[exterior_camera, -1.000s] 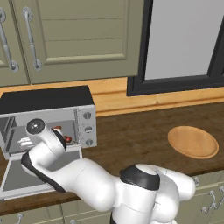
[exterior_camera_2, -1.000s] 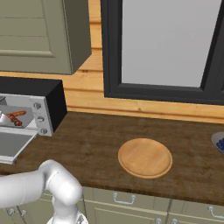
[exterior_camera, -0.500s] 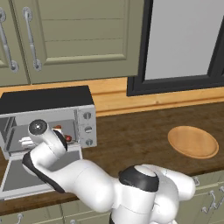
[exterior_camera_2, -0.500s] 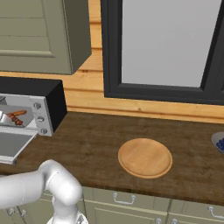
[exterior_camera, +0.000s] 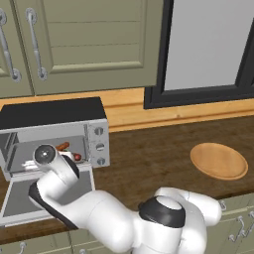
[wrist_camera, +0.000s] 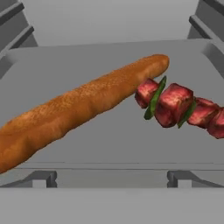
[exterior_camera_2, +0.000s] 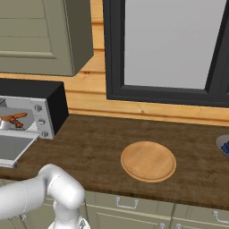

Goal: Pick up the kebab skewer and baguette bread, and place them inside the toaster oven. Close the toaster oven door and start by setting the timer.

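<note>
We find the toaster oven (exterior_camera: pixel 54 134) standing at the left end of the dark wooden counter (exterior_camera: pixel 163 158), its black top against the wall boards. The toaster oven door (exterior_camera: pixel 30 198) is folded down flat in front of it, so the chamber stands exposed.

Inside, on the grey tray (wrist_camera: pixel 109 131), we record two items. The baguette bread (wrist_camera: pixel 78 109) lies diagonally across the tray in the hand view, from the lower left to the upper middle. The kebab skewer (wrist_camera: pixel 179 107) lies just beside the loaf's far tip, its red-brown chunks with green pieces between them running off to the right. The nearest chunk appears to touch or nearly touch the loaf; we cannot tell which. From the right base view both items (exterior_camera_2: pixel 13 118) show as an orange-brown streak within the opening.

The arm reaches toward the oven mouth, and the wrist blocks part of the opening in the left base view. The fingertips are visible at the bottom of the hand view; the jaws stand at their widest, and we see nothing held between them.

Elsewhere on the counter, well apart to the right, sits a round wooden plate (exterior_camera_2: pixel 148 161). A bowl (exterior_camera_2: pixel 223 145) with dark contents shows at the far right edge. Olive cabinets (exterior_camera: pixel 74 44) hang above the oven, and a dark-framed window (exterior_camera_2: pixel 170 49) sits behind the counter.
</note>
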